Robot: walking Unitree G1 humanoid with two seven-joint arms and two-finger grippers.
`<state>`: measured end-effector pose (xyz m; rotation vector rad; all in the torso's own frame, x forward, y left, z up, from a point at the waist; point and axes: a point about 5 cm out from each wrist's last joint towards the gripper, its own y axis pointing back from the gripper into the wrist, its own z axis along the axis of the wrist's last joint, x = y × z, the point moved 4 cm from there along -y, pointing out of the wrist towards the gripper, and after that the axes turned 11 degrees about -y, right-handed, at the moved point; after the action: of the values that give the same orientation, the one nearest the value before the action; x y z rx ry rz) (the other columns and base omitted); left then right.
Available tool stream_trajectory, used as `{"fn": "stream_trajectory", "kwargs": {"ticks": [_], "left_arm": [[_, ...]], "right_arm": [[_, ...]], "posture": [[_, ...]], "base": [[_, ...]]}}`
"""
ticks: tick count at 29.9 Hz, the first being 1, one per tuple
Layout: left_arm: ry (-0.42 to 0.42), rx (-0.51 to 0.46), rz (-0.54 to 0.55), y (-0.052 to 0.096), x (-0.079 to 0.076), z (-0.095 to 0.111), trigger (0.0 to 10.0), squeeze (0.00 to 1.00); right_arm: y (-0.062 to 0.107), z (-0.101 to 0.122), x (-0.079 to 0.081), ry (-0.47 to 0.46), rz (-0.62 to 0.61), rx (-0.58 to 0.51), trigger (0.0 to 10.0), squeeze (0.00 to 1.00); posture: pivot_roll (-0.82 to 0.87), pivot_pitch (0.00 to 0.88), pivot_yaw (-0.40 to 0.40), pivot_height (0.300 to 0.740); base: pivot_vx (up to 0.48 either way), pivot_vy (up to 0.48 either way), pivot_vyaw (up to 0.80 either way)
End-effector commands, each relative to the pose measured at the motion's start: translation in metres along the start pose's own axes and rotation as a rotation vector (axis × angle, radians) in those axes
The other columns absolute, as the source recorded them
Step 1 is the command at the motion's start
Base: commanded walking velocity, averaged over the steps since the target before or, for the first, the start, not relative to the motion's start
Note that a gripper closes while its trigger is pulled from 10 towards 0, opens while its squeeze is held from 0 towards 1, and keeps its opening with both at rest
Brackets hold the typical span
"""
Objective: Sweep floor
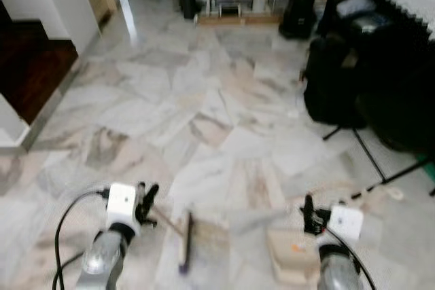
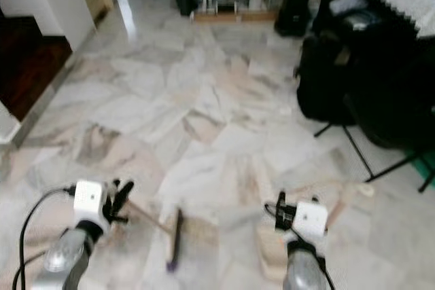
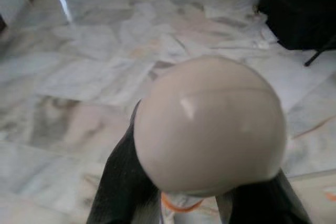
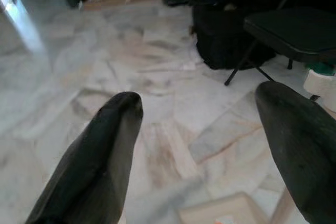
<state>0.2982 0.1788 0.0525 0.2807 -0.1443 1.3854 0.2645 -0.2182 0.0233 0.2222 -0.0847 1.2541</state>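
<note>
Left wrist view: left gripper (image 3: 210,203) clamps broom's rounded handle end (image 3: 210,124); right gripper (image 4: 205,124) open; no legible writing.

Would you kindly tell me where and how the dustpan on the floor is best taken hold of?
The dustpan lies flat on the floor below the open right gripper. Its long stick handle rises from the pan on the right, so I would probably take hold of it there.

Both silver arms reach forward and low — left pincer (image 1: 148,202) clamped; right pincer (image 4: 202,145) spread wide.
</note>
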Motion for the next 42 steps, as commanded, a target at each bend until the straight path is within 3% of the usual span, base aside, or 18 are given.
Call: {"fn": "stream_trajectory", "kwargs": {"ticks": [1,5,9,22,30,42], "left_arm": [[-0.039,-0.071,0.052,-0.003,0.016,0.019,10.0,0.0],[-0.058,-0.125,0.09,-0.005,0.025,0.032,10.0,0.0],[-0.054,-0.141,0.078,-0.005,0.02,0.033,10.0,0.0],[0.007,-0.128,0.089,-0.007,0.012,0.026,10.0,0.0],[0.042,-0.104,0.11,-0.004,0.011,0.016,10.0,0.0],[0.062,-0.113,0.109,-0.007,0.006,0.017,10.0,0.0]], "right_arm": [[-0.002,0.013,0.006,-0.013,0.016,-0.043,10.0,0.0],[-0.003,0.028,0.015,-0.023,0.049,-0.106,10.0,0.0],[-0.003,0.031,0.018,-0.035,0.052,-0.114,10.0,0.0],[0.001,0.018,0.014,-0.019,0.032,-0.054,10.0,0.0],[0.002,0.015,0.014,-0.011,0.046,-0.036,10.0,0.0],[-0.007,0.033,0.017,-0.01,0.07,-0.102,10.0,0.0]], "posture": [[-0.04,0.0,0.05,0.74],[-0.04,0.0,0.055,0.74],[-0.04,0.0,0.057,0.74],[-0.05,0.0,0.045,0.74],[-0.05,0.0,0.033,0.74],[-0.06,0.0,0.027,0.74]], "base": [[0.0,0.364,0.0],[0.0,0.168,0.0],[0.0,0.0,0.0],[0.0,0.0,0.0],[0.0,0.0,-0.43],[0.0,0.439,0.0]]}}
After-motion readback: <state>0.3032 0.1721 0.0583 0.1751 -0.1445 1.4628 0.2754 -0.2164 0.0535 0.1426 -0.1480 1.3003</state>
